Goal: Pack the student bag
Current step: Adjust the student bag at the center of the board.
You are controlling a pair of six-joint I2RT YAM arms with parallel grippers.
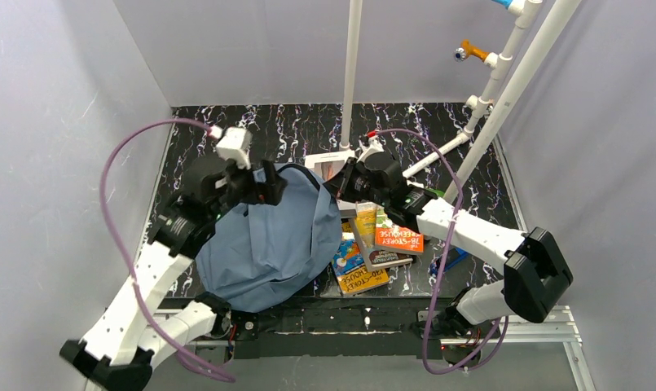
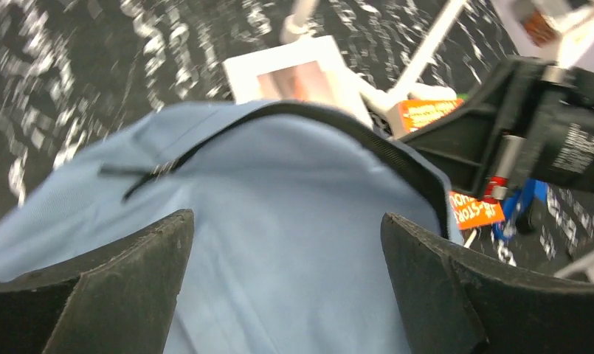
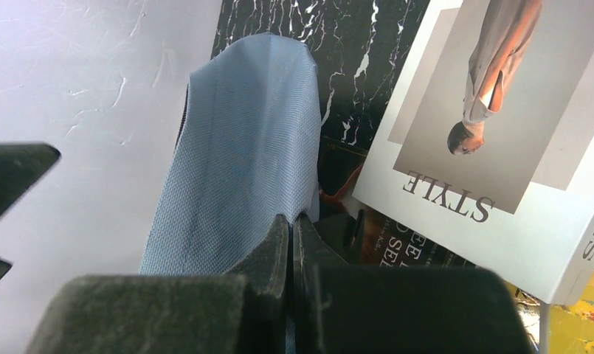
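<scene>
Our left pincer [image 2: 286, 216] hangs spread wide over the student bag [image 1: 263, 240], which lies on the table [image 1: 292, 122] between our arms. Our right pincer [image 3: 292, 232] is pinching a fold of its blue fabric, with books [image 1: 373, 244] beside it to the right.

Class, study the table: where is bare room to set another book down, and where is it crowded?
Bare: the far strip of table between the back wall and the student bag, left of the white pole; also the far right corner by the pipes. Crowded: the book pile wedged between bag and right arm.
</scene>
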